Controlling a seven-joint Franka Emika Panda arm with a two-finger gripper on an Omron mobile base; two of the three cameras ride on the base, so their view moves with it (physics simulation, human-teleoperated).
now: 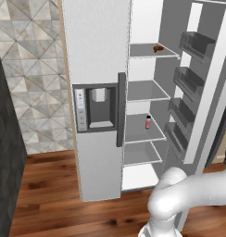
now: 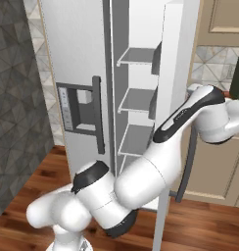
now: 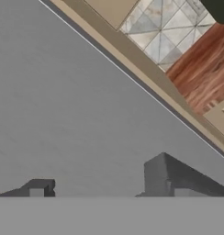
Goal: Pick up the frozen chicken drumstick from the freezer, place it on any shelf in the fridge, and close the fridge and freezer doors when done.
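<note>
From my station I see the frozen chicken drumstick point(image 1: 157, 48) lying on the top shelf point(image 1: 141, 51) of the fridge point(image 1: 145, 92), in the upper middle of the left base view. It lies toward the right end of that shelf, alone and well above the pink bottle point(image 1: 148, 121) two shelves lower. I judge the placing step done, so the pincer has nothing to carry.

The freezer door point(image 1: 94, 41), the one with the dispenser panel point(image 1: 97, 109), is shut and covers the left centre of that view. The fridge door point(image 1: 212, 69) stands open at the right of the frame, its inner bins point(image 1: 196, 44) turned toward the shelves. Closing it is what remains.

This explains the arm's posture. In the right base view the arm point(image 2: 141, 181) bends from the lower left around the open door's edge point(image 2: 178, 59) to its outer side, near the dark bar handle point(image 2: 188, 162).

In the hand view the pincer point(image 3: 102, 187) looks onto the flat grey outer face point(image 3: 77, 114) of that door. Its two tips are far apart at the bottom of the frame, with nothing between them. I think it is kept wide because a push needs no grip. I cannot tell whether the tips touch the door.
</note>
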